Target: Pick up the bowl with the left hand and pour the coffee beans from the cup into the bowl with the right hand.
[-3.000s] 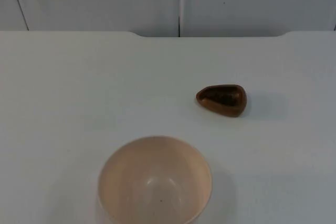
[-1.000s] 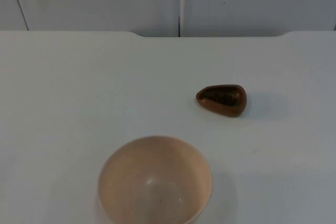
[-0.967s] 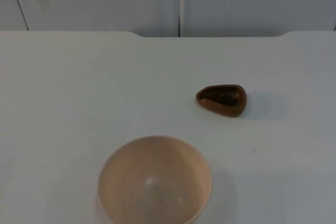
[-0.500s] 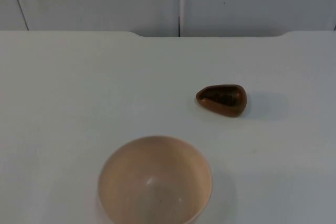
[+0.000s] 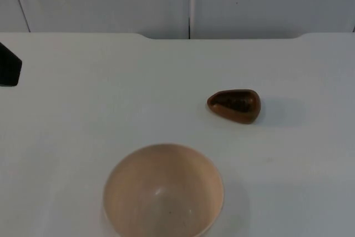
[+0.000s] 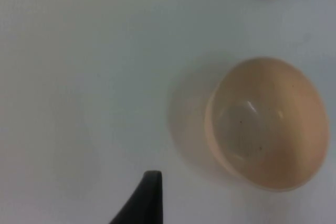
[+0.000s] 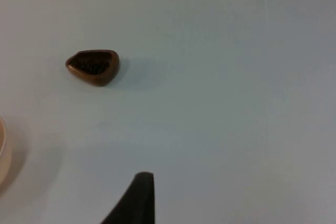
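Resting apart on table [image 5: 83, 109]: bowl [image 5: 163, 190] | cup [image 5: 234, 105] of beans | fingers' state: cannot tell.

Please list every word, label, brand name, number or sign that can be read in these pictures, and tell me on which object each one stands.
None: no readable text, number or sign appears anywhere.
Bowl: plain cream surface, no print.
Cup: plain brown, dark coffee beans inside, no label.
Table and partition wall: bare, no markings.
Left arm at the table's left edge: black, no visible lettering.
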You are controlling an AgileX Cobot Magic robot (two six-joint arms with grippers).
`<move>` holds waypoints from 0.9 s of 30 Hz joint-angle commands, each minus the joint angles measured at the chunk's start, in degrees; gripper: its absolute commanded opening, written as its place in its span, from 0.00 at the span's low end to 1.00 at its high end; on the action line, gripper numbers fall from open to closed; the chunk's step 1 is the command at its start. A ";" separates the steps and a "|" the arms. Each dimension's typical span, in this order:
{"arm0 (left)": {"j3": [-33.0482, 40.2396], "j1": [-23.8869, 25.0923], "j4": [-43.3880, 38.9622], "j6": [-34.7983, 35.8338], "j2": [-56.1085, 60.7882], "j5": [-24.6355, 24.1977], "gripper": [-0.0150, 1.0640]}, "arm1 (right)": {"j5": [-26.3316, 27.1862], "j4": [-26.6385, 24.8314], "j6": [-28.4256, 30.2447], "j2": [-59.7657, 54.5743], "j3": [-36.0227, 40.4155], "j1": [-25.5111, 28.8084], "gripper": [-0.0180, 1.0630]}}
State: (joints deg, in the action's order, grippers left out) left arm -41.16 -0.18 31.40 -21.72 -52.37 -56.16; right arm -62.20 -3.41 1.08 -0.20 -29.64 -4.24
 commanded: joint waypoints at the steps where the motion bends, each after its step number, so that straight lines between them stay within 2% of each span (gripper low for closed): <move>1: -0.32 -1.21 1.22 -0.48 -0.25 0.95 0.93 | 0.45 -0.19 0.05 0.20 0.23 0.32 0.99; 7: -0.32 -5.74 1.11 -0.07 -0.62 4.03 0.93 | 0.45 -0.19 0.05 0.20 0.23 0.32 0.99; 14: -0.32 -9.66 0.93 1.02 -4.37 5.45 0.93 | 0.45 -0.19 0.05 0.20 0.23 0.32 0.99; 18: -0.32 -13.65 0.59 1.27 -10.43 7.52 0.93 | 0.45 -0.19 0.05 0.20 0.23 0.32 0.99; 27: -0.32 -18.17 -1.33 3.57 -20.33 12.58 0.93 | 0.45 -0.19 0.05 0.20 0.23 0.32 0.99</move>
State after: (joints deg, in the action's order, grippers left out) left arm -41.16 -17.81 30.84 -18.88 -72.03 -44.62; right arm -62.20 -3.41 1.08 -0.20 -29.64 -4.24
